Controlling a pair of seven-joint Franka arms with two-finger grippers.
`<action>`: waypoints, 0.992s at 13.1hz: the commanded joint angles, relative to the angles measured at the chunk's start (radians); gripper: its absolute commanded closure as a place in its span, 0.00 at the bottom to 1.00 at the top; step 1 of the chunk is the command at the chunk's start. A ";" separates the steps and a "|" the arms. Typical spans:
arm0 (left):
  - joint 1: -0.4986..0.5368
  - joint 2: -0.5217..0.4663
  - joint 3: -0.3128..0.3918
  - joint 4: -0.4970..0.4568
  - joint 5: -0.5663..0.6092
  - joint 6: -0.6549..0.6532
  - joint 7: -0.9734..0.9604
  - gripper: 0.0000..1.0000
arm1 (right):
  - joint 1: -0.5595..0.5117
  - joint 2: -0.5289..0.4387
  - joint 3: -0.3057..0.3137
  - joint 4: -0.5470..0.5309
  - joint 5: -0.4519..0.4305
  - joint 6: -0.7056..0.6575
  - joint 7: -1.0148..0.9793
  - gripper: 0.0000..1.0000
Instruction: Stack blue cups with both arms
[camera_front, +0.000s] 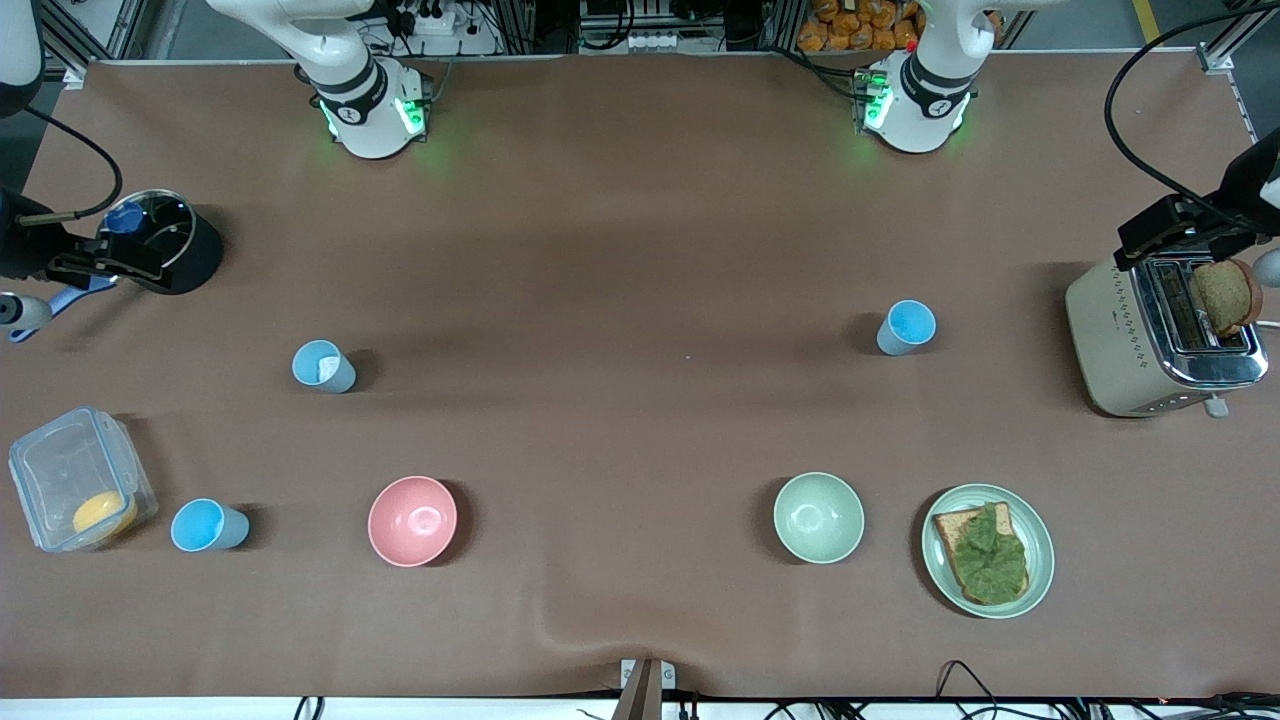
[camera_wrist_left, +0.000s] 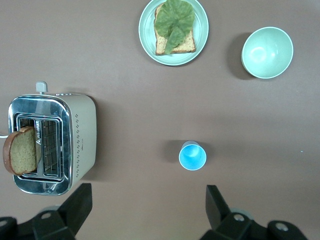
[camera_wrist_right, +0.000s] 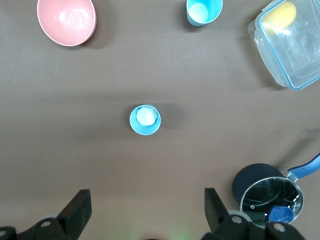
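Standing upright and apart on the brown counter (camera_front: 640, 250) are three blue cups, none stacked. One blue cup with a white patch inside (camera_front: 322, 366) sits toward the right arm's end; a second blue cup (camera_front: 207, 526) sits nearer the front camera, between a clear lidded container (camera_front: 80, 478) and a pink bowl (camera_front: 412, 520). The third blue cup (camera_front: 907, 327) stands toward the left arm's end, near a toaster (camera_front: 1160, 340) with a bread slice (camera_front: 1226, 296) poking out of it.

Left gripper (camera_wrist_left: 145, 210) hangs high over the counter, fingers (camera_wrist_left: 77, 205) spread wide and empty, the third cup showing below between them. Right gripper (camera_wrist_right: 147, 210) is likewise up high, fingers (camera_wrist_right: 80, 207) wide and holding nothing, over the patch-marked cup.

Nearer the front camera, a pale-green bowl (camera_front: 818, 517) sits beside a green plate (camera_front: 1035, 520) carrying toast topped with lettuce (camera_front: 988, 556). A black pot with a glass lid (camera_front: 170, 240) rests at the right arm's end.
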 joint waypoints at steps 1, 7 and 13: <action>0.006 0.002 -0.002 0.018 -0.019 -0.016 -0.013 0.00 | -0.004 0.019 -0.001 0.029 -0.006 -0.024 0.013 0.00; 0.010 0.004 0.005 0.016 -0.045 -0.016 -0.004 0.00 | -0.002 0.019 -0.001 0.029 -0.007 -0.032 0.015 0.00; 0.006 0.007 0.002 0.019 -0.045 -0.016 -0.007 0.00 | -0.002 0.019 -0.001 0.029 -0.009 -0.035 0.013 0.00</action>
